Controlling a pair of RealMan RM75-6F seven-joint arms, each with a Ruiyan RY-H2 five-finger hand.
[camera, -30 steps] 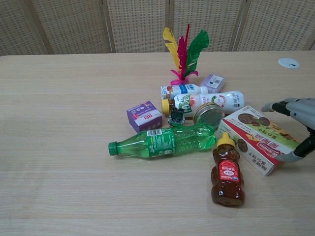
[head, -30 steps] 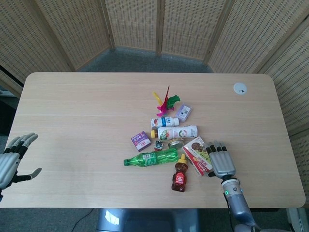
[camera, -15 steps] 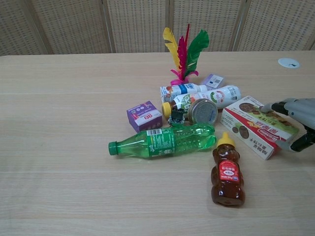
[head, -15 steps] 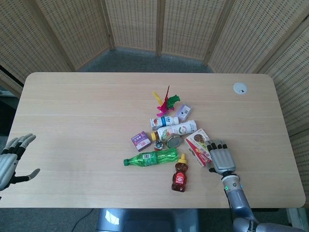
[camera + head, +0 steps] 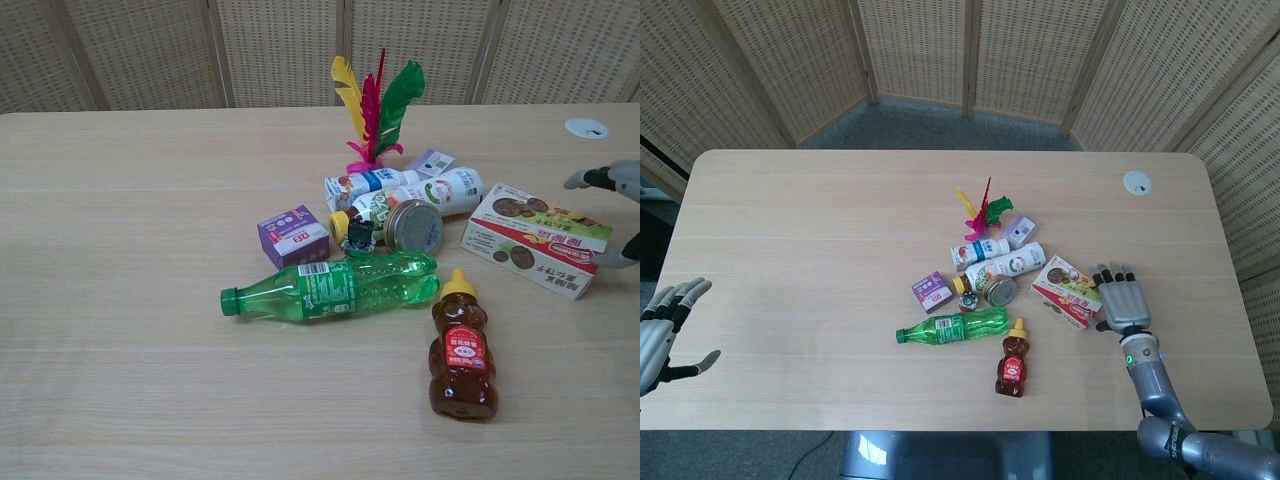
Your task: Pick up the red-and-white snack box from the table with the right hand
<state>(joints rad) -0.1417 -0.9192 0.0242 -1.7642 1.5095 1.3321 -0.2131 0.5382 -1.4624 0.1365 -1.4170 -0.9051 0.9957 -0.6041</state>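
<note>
Red-and-white box (image 5: 1067,291) has slid and turned, now just right of the tin (image 5: 1000,291), flat on the table (image 5: 820,220). My right hand (image 5: 1121,303) touches its right end, fingers apart, no grasp yet. Left hand (image 5: 662,335) idle, released.

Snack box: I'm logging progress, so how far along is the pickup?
Done: the right hand has reached the snack box and sits at its right end. In hand: no grip has begun yet, with fingers still spread at the box edge. Left: the box lies on the table; it must be lifted.
</note>
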